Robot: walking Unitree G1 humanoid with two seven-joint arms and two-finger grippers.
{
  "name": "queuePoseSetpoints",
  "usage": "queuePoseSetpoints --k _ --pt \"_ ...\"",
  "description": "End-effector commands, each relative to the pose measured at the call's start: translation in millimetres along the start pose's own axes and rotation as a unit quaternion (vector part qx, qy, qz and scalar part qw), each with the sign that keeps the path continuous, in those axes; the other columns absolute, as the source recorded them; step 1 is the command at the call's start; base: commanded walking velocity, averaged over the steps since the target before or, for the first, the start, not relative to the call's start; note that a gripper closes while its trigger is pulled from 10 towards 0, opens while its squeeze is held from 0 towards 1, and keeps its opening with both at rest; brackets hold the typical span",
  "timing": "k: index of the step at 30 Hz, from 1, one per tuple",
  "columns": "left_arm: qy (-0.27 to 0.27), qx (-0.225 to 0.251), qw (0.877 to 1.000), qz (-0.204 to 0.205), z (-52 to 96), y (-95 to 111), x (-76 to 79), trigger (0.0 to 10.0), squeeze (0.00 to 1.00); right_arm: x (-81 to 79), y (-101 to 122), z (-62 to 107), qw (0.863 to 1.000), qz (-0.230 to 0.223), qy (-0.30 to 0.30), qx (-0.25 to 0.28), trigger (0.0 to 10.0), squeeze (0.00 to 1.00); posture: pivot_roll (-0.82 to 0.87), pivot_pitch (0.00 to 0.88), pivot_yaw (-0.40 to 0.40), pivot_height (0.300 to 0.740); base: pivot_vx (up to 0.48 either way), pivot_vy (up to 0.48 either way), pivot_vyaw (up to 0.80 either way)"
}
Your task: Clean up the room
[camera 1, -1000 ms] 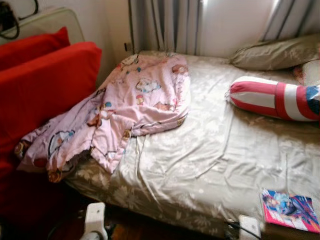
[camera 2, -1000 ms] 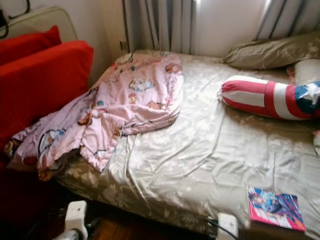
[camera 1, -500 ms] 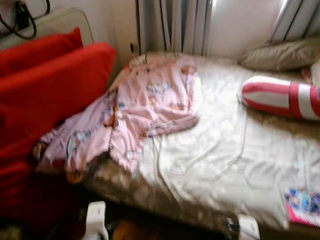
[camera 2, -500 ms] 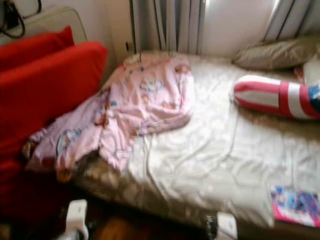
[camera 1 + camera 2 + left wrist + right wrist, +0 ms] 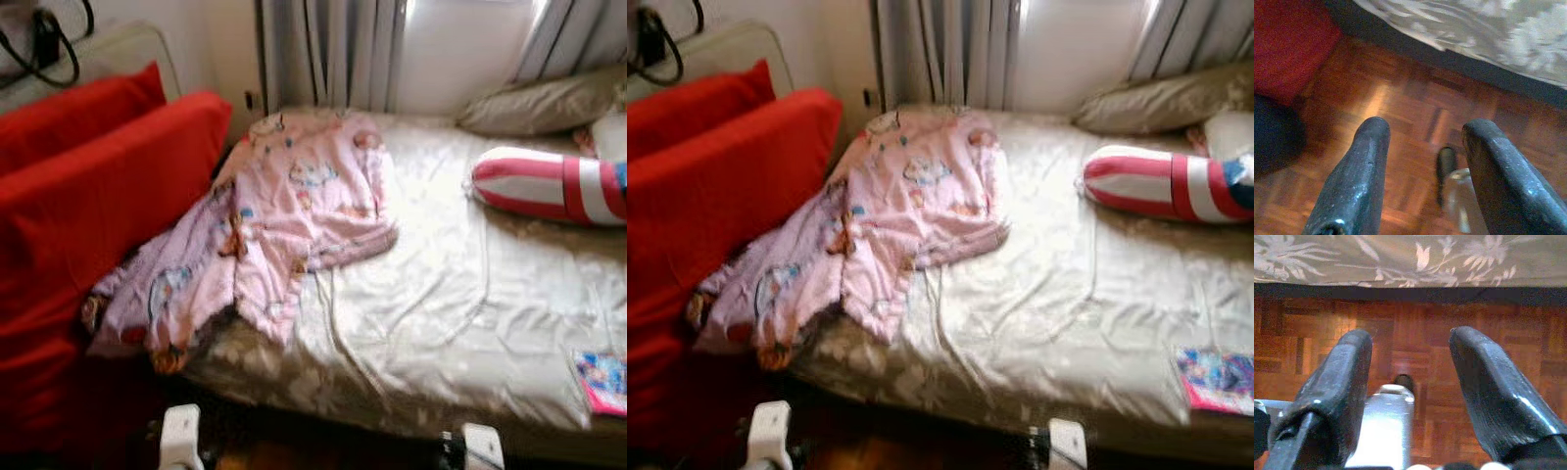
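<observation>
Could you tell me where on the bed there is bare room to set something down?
The widest bare patch is the middle of the bed sheet, between the pink blanket, the striped bolster and the magazine. The left side is crowded: the blanket spills against the red cushion.

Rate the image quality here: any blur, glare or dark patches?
Left and right eye views: soft motion blur throughout; window light washes out the bed sheet, while the floor under the bed is in deep shadow. Left wrist view: blurred, with glare on the parquet floor. Right wrist view: sharper, evenly lit.
</observation>
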State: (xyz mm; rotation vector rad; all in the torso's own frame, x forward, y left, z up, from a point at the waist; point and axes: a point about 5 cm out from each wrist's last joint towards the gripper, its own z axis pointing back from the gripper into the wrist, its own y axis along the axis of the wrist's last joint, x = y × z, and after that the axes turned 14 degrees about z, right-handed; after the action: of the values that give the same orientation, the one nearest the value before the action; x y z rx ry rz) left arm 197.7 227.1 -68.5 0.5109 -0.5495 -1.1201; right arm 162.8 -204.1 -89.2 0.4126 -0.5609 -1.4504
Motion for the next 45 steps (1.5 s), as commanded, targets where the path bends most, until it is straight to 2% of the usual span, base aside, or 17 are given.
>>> queuePoseSetpoints --k 1,6,10,14,16,21,34,45 --pt "-0.002 -0.008 1.0 0.003 0.8 -3 -2.3 10.0 0.0 5.5 -5 1.5 1.0 0.002 -0.007 -0.008 10.0 0.0 0.04 0.0 0.019 0.74 0.0 0.337 0.0" --pt "0.004 -0.009 1.0 0.008 1.3 -1 -7.2 10.0 0.0 5.9 -4 1.3 1.0 0.0 -0.009 -0.007 10.0 0.0 0.04 0.0 0.016 0.74 0.0 0.34 0.0" --pt "0.004 -0.011 1.0 0.008 0.8 -2 -4.3 10.0 0.0 5.9 -3 1.1 1.0 -0.002 -0.01 -0.006 10.0 0.0 0.03 0.01 0.02 0.74 0.0 0.338 0.0" --pt "-0.002 -0.016 1.0 0.007 -0.9 -7 8.4 10.0 0.0 5.9 -3 1.1 1.0 -0.004 -0.01 -0.006 10.0 0.0 0.03 0.019 0.019 0.74 0.0 0.339 0.0" --pt "-0.008 -0.018 1.0 0.008 -2.1 -10 19.9 10.0 0.0 6.2 -3 1.1 1.0 -0.003 -0.01 -0.007 10.0 0.0 0.04 0.024 0.017 0.74 0.0 0.339 0.0" --pt "-0.012 -0.02 1.0 0.009 -3.0 -12 30.2 10.0 0.0 6.3 -3 1.0 1.0 -0.002 -0.009 -0.007 10.0 0.0 0.04 0.027 0.018 0.74 0.0 0.338 0.0" --pt "-0.01 -0.018 1.0 0.008 -2.6 -11 25.0 10.0 0.0 5.4 -2 0.6 1.0 0.01 -0.003 -0.008 10.0 0.0 0.04 0.023 0.017 0.74 0.0 0.022 0.0" --pt "-0.011 -0.02 1.0 0.001 -2.1 -12 23.0 10.0 0.0 4.9 -1 0.5 1.0 0.004 0.0 -0.003 10.0 0.0 0.04 0.019 0.016 0.74 0.0 0.0 0.71"
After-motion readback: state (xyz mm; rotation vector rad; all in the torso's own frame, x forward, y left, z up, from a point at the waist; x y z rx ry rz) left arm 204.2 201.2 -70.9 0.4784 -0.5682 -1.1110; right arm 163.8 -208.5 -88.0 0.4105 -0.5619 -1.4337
